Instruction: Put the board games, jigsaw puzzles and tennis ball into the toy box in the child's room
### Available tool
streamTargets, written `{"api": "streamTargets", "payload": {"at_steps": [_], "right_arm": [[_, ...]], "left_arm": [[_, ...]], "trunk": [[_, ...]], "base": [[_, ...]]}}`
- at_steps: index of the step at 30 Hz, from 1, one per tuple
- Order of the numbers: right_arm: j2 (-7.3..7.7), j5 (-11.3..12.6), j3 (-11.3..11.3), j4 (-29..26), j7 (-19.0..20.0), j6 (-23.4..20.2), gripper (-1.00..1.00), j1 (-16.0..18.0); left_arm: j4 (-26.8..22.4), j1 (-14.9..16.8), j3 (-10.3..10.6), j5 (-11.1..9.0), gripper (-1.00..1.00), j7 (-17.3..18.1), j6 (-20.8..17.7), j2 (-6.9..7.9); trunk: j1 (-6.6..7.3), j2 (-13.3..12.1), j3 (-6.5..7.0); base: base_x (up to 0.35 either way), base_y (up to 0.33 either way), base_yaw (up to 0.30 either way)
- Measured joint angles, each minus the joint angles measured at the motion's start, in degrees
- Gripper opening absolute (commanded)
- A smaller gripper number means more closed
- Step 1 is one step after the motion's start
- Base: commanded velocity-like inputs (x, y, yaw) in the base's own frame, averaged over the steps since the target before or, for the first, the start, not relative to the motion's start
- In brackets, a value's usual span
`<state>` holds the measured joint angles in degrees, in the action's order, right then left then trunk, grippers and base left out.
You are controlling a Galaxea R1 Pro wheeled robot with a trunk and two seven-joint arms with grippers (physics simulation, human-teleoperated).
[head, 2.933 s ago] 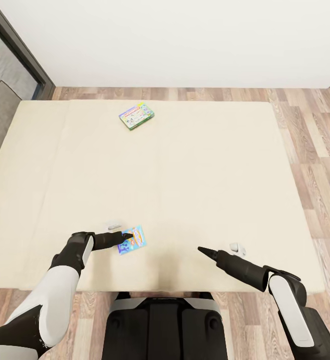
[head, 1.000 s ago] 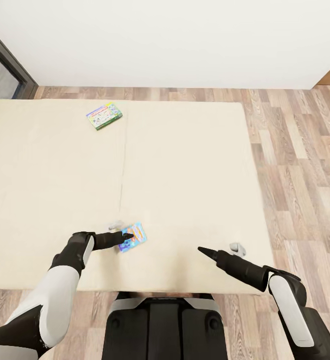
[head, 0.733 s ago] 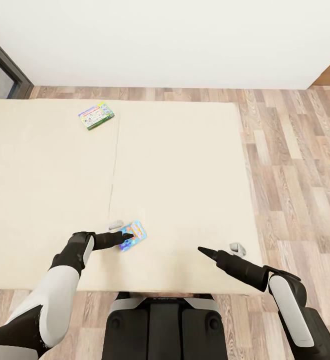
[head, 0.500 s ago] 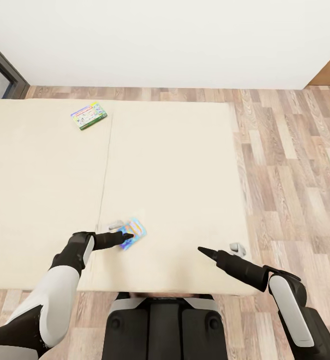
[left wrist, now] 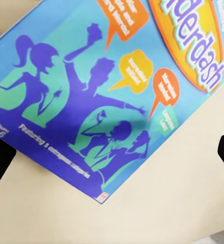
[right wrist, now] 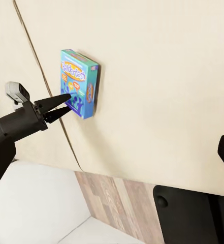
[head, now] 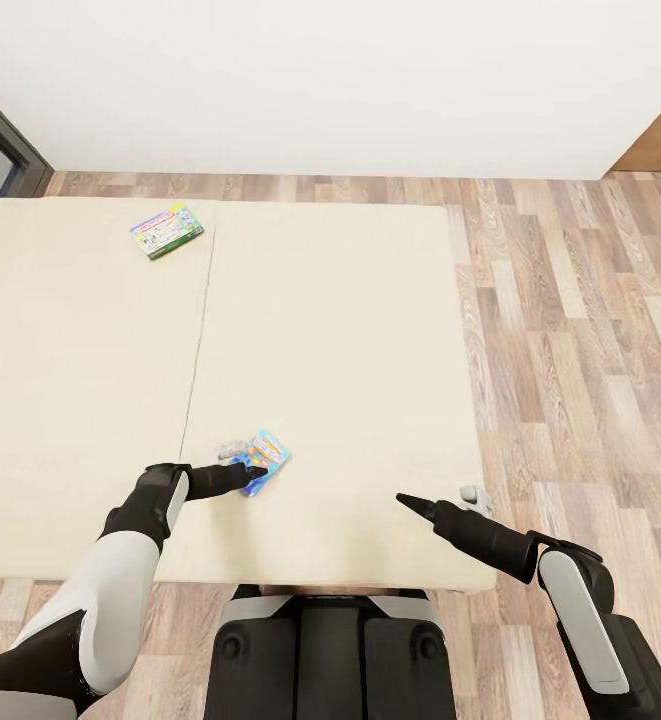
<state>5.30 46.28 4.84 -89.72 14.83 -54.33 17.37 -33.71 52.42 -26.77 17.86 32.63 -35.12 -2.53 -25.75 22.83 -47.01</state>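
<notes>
**Left tool at blue board game on bed**

The blue board game (head: 263, 461) is tilted at the left tool over the bed (head: 350, 340), near its front edge, just right of the seam between the two cream mattresses. The left tool (head: 254, 472) sits over the game's near corner; its fingers are wide open and grip nothing. The right tool (head: 402, 498) hovers above the bed, well apart from the game; whether it is open or closed cannot be told. The white-green-yellow board game (head: 166, 231) lies near the bed's far edge.
</notes>
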Motion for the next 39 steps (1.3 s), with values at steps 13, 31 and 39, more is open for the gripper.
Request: {"api": "streamTargets", "payload": {"at_steps": [13,31,39], "right_arm": [[0.04,0.0,0.0,0.0,0.0,0.0,1.0,0.0],[0.05,0.01,0.08,0.0,0.0,0.0,1.0,0.0],[0.0,0.01,0.06,0.0,0.0,0.0,1.0,0.0]], "left_arm": [[-0.04,0.0,-0.05,0.03,1.0,0.0,-0.06,0.13],[-5.91,-0.08,0.39,0.93,1.0,-0.4,-0.52,0.52],[-6.35,-0.09,0.28,1.65,1.0,-0.32,-0.73,2.0]], "trunk": [[0.0,0.0,0.0],[0.0,0.0,0.7],[0.0,0.0,0.97]], "base": [[0.0,0.0,0.0],[0.0,0.0,-0.032],[0.0,0.0,-0.01]]}}
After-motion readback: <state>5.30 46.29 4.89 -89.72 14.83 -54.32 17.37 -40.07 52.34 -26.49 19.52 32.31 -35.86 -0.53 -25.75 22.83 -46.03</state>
